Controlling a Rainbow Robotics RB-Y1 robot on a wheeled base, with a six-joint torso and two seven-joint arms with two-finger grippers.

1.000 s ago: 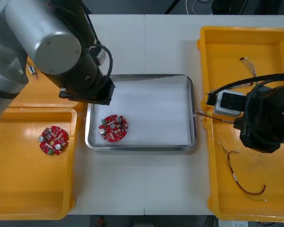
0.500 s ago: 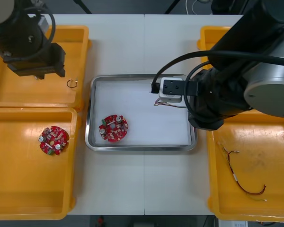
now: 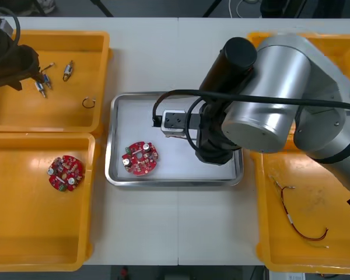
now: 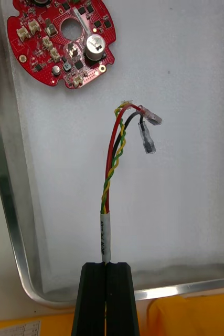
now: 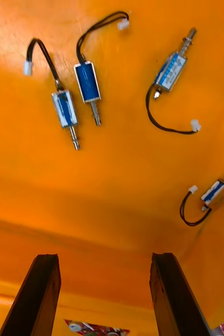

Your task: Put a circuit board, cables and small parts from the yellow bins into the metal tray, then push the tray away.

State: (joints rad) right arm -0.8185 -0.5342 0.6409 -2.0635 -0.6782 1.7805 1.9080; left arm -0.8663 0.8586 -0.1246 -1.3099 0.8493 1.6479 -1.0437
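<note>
Right tool (image 4: 106, 265) is over the metal tray (image 3: 175, 96); fingers closed together, pinching, just behind its white sleeve, a cable (image 4: 113, 163) of twisted red, yellow, green and black wires; cable's long axis runs straight out from the fingertips; free end with two clear-sleeved terminals points toward the circuit board (image 4: 64, 42) and stops short of it; board lies flat on the tray's white floor; cable is over bare floor inside the rim; cannot tell if it touches or hangs just above.

Step in hand looks like the cable drop; opening the fingers here should land it clear of board and rim.

Left tool (image 5: 105, 257) is over the far left yellow bin (image 3: 23, 111); fingers wide apart, nothing between; four small metal parts (image 5: 88, 84), blue bodies with black leads, lie ahead of the fingertips on the bin floor; two lie side by side, long axes roughly in line with the way the fingers point; the left arm is the nearer one for them, and a pick would likely need the fingers astride a body's short width.

Another circuit board (image 3: 66, 172) sits in the near left yellow bin (image 3: 41, 233); red and yellow cable (image 3: 297, 216) in the near right yellow bin (image 3: 315, 256); tray not yet pushed across the table (image 3: 175, 233).
</note>
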